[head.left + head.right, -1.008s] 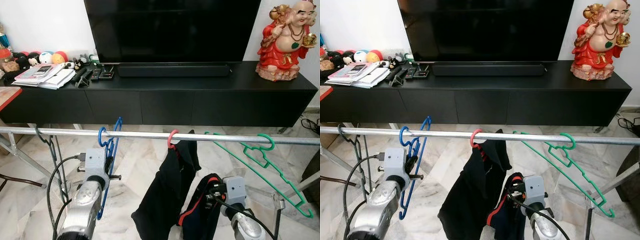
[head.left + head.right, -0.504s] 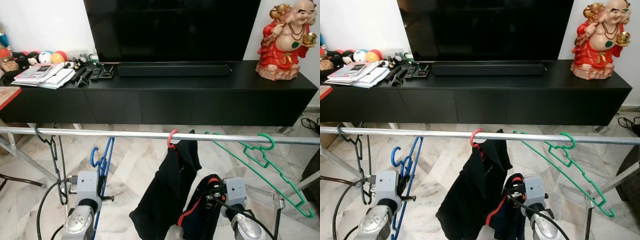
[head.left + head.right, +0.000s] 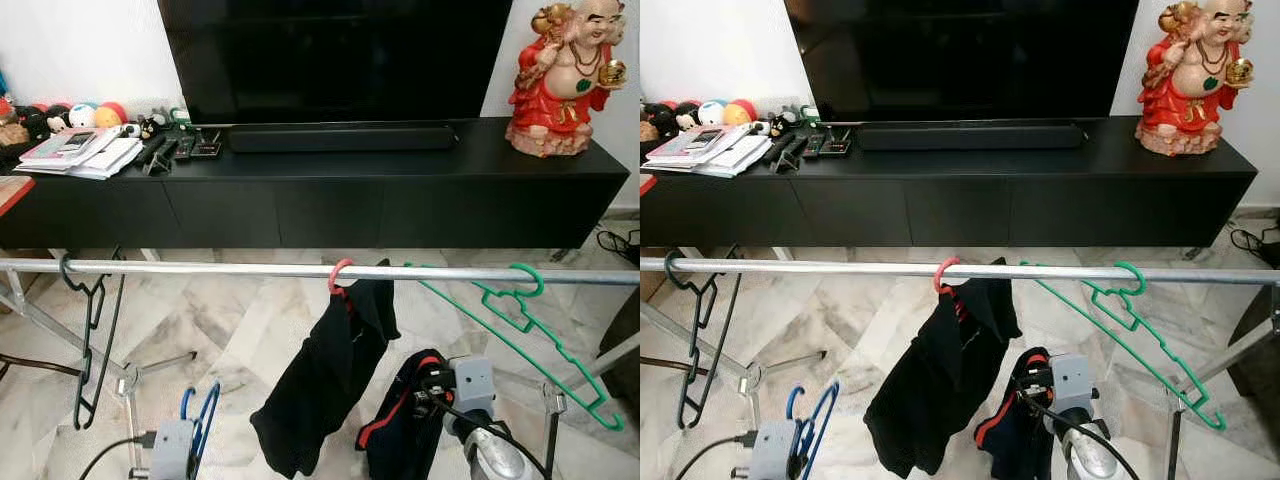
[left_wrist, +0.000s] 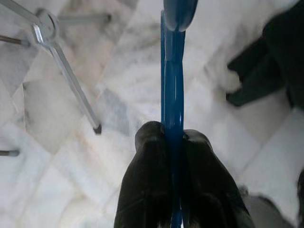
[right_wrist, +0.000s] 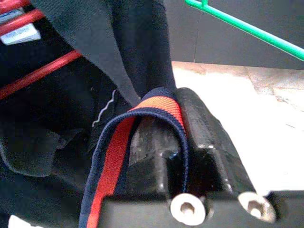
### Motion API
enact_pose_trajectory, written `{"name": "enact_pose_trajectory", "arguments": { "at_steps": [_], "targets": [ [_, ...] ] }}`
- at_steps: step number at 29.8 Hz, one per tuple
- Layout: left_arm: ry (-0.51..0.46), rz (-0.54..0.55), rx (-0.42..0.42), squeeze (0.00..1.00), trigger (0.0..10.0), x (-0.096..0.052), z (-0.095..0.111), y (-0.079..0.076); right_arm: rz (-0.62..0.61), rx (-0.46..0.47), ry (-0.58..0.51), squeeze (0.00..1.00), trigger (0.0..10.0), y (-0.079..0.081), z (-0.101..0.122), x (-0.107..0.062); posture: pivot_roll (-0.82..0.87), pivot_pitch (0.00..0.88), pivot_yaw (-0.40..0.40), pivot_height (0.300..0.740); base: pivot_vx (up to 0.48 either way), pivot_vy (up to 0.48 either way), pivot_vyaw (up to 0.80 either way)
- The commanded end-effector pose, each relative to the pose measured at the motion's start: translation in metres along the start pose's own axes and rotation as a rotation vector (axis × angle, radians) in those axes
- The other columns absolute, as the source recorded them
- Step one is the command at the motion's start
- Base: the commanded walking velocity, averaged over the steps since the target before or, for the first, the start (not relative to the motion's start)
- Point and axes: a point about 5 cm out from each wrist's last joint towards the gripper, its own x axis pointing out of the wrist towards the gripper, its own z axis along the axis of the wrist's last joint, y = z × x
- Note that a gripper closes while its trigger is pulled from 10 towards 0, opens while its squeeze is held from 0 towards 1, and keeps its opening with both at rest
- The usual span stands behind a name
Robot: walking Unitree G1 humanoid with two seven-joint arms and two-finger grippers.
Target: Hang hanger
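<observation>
1. A black hanger [image 3: 92, 330] hooks over the far left end of the metal rail [image 3: 200, 268] and dangles down beside the rack's slanted leg [image 3: 60, 340].
2. Low at the lower left, the left hand [image 4: 175, 137] is clamped on the blue hanger [image 3: 200, 410], its two black fingers [image 4: 147, 180] pressed against either side of the thin blue bar. The hanger stands upright in the grip, its hook [image 3: 793, 400] well below the rail and not touching it.
3. Under that hand lies pale marble floor [image 3: 250, 320], with a thin metal foot of the rack [image 4: 71, 83] crossing it.
4. Near the middle of the rail a pink hook [image 3: 340, 275] hangs, carrying a black garment [image 3: 330, 370] that droops down toward the floor.
5. Just to the right of that garment, the right hand [image 5: 164, 142] sits low and grips a dark cloth with red trim [image 3: 400, 430]; a navy-and-orange band [image 5: 142, 137] is folded over one finger [image 5: 204, 128] and pinched between the two.
6. Farther right, a green hanger [image 3: 530, 320] hooks on the rail and slants steeply down to the right.
7. Behind the rail stands a long black TV surface [image 3: 320, 200] holding a large dark screen [image 3: 330, 55] and a soundbar [image 3: 340, 137]. On its left end lie papers [image 3: 85, 155], remotes [image 3: 175, 148] and small round toys [image 3: 75, 113]; on its right end stands a red and gold laughing figure [image 3: 565, 80].
</observation>
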Motion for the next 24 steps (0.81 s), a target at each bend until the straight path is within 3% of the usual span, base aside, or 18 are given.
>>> {"name": "enact_pose_trajectory", "arguments": {
  "at_steps": [1,7,11,15,24],
  "targets": [
    [0.088,0.016,0.057,0.00,10.0,-0.005,-0.019,0.009,-0.017,-0.008,-0.052,0.00,10.0,-0.002,0.008,0.002,0.02,0.037,0.063,0.740,0.000,0.000,0.00],
    [0.120,0.049,0.019,0.00,10.0,-0.009,-0.031,0.014,-0.025,-0.009,-0.049,0.00,10.0,-0.003,0.007,0.001,0.02,0.021,0.061,0.740,0.000,0.000,0.00],
    [0.134,0.046,-0.002,0.00,10.0,-0.010,-0.036,0.009,-0.021,-0.010,-0.046,0.00,10.0,-0.002,0.007,0.002,0.02,0.011,0.059,0.740,0.000,0.000,0.00],
    [0.150,0.025,-0.013,0.00,10.0,-0.011,-0.041,-0.001,-0.015,-0.012,-0.047,0.00,10.0,-0.001,0.007,0.002,0.01,0.001,0.055,0.740,-0.248,0.000,0.00],
    [0.134,0.017,-0.023,0.00,10.0,-0.008,-0.035,-0.007,-0.011,-0.018,-0.044,0.00,10.0,-0.002,0.008,0.003,0.01,0.000,0.048,0.740,-0.299,0.000,0.00]
  ]
}}
